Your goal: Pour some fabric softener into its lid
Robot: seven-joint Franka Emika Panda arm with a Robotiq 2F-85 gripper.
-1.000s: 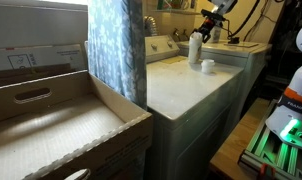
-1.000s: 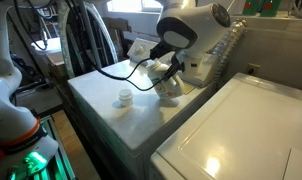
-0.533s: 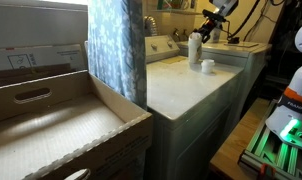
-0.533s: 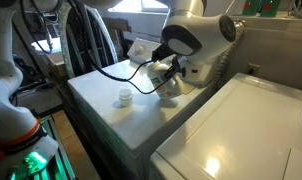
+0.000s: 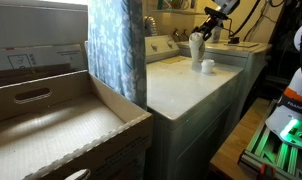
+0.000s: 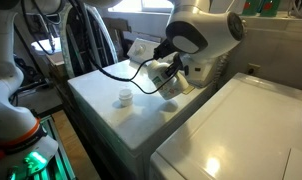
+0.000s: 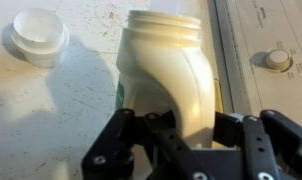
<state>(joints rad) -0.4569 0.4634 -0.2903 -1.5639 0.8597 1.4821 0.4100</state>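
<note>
Gripper point(image 7: 176, 128): clamped on uncapped fabric softener bottle point(image 7: 163, 70).
Lid point(image 7: 39, 35): mouth-up on washer top point(image 6: 96, 90), near bottle, apart.
Risk: if I tilt fast, stream may miss small lid.

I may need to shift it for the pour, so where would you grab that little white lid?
Probably pinch the lid across its rim from straight above: it is short, round and seems to sit open side up, leaving little wall for a side grip.
</note>
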